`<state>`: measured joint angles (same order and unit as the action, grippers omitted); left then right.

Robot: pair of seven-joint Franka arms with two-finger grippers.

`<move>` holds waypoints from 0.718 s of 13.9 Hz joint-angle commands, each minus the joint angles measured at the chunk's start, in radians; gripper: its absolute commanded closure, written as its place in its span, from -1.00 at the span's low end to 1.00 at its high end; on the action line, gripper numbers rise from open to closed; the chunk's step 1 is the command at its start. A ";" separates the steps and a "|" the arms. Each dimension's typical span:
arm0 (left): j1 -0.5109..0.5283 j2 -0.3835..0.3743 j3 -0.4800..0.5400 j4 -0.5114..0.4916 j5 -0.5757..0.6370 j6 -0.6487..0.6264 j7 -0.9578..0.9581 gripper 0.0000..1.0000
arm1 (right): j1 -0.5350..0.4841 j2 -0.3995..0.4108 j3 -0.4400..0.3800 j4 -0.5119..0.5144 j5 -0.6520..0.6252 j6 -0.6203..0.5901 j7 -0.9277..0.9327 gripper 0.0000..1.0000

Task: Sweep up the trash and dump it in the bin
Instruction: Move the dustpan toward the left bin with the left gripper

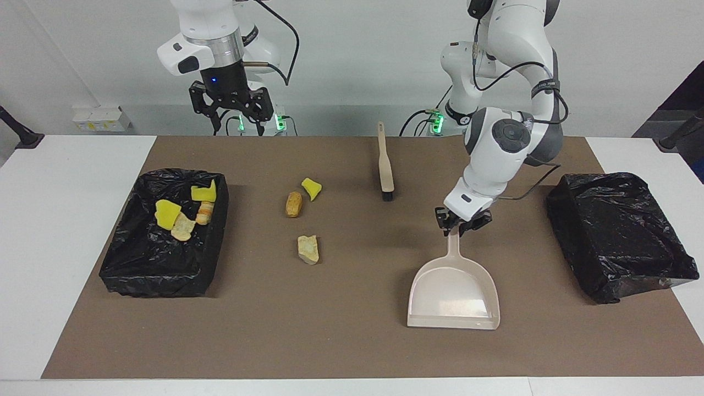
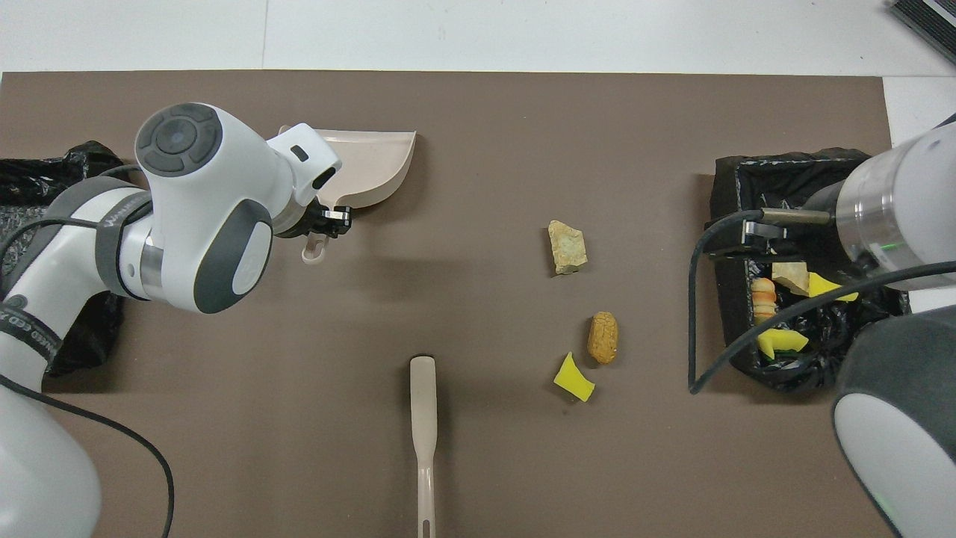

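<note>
Beige dustpan (image 1: 454, 294) clasped by left gripper (image 1: 457, 224), probably just lifted; loose trash (image 1: 308, 248) toward right gripper (image 1: 231, 104), fingers spread.

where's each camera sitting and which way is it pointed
Facing view: high across the table, looking at both robots; shows both arms in part, left tool shut on the dustpan handle, right tool open, raised, waiting.
Overhead view: above the robots' end, looking steeply down; shows the left arm, part of the right.
Shared: dustpan, hand brush, three loose trash lumps, both bins.

three trash lumps (image 1: 301, 220) lie between the bin (image 1: 163, 280) and the dustpan (image 1: 454, 294).
</note>
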<state>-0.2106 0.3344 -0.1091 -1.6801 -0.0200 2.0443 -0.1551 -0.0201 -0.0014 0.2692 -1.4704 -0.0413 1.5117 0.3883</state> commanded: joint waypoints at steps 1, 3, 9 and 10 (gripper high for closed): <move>0.020 0.021 -0.009 0.028 0.031 -0.038 0.112 1.00 | -0.006 -0.029 0.007 -0.031 0.035 -0.010 -0.019 -1.00; 0.036 0.011 -0.009 -0.024 0.031 -0.015 0.147 1.00 | -0.006 -0.043 0.007 -0.050 0.075 -0.010 0.000 -1.00; 0.022 -0.035 -0.011 -0.190 0.031 0.155 0.155 1.00 | 0.038 -0.118 0.015 -0.172 0.119 -0.008 0.053 -1.00; 0.023 -0.034 -0.011 -0.188 0.031 0.160 0.160 0.91 | 0.064 -0.136 0.015 -0.203 0.144 -0.001 0.067 -1.00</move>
<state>-0.1882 0.3378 -0.1177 -1.8214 -0.0076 2.1697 -0.0113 0.0243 -0.0713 0.2815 -1.5722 0.0519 1.4938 0.4250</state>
